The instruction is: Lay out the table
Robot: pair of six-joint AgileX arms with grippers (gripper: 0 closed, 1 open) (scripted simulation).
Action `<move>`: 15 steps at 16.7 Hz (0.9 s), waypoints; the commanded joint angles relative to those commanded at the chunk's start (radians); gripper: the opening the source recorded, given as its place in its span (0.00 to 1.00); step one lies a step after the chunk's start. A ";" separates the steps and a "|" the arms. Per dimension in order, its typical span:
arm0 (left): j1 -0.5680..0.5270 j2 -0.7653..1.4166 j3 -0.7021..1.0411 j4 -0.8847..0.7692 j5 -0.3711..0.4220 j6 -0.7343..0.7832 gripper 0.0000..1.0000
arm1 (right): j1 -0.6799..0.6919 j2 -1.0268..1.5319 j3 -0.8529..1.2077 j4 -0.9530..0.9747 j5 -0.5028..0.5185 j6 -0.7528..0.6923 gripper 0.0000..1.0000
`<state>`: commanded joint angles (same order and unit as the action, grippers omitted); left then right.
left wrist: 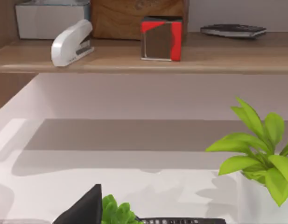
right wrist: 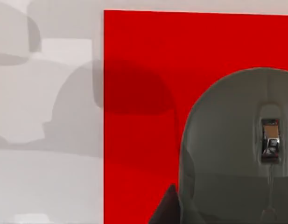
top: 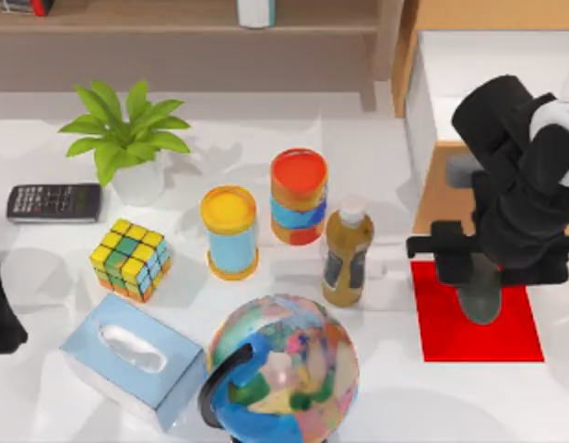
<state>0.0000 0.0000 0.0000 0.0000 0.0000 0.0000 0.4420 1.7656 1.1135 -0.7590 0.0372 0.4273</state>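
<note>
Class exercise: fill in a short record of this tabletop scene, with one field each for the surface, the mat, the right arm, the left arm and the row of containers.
Surface: white table
Mat: red mat at the right side, grey mouse held over it
Right arm: right gripper holding the mouse
Left arm: at the left edge
Containers: yellow-lidded can, orange-lidded can, brown bottle

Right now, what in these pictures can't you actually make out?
- Gray mouse over the red mat: the right arm hides most of it in the top view.
- Globe: cut off by the top view's lower edge.
- Calculator: keys too small to read.
</note>
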 joint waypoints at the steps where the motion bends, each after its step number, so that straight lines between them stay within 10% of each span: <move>1: 0.000 0.000 0.000 0.000 0.000 0.000 1.00 | -0.003 0.007 0.003 0.003 0.000 0.002 0.00; 11: 0.000 0.000 0.000 0.000 0.000 0.000 1.00 | -0.018 0.062 -0.016 0.016 0.000 0.014 0.00; 15: 0.000 0.000 0.000 0.000 0.000 0.000 1.00 | -0.018 0.062 -0.016 0.016 0.000 0.014 0.30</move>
<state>0.0000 0.0000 0.0000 0.0000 0.0000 0.0000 0.4236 1.8281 1.0974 -0.7432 0.0372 0.4409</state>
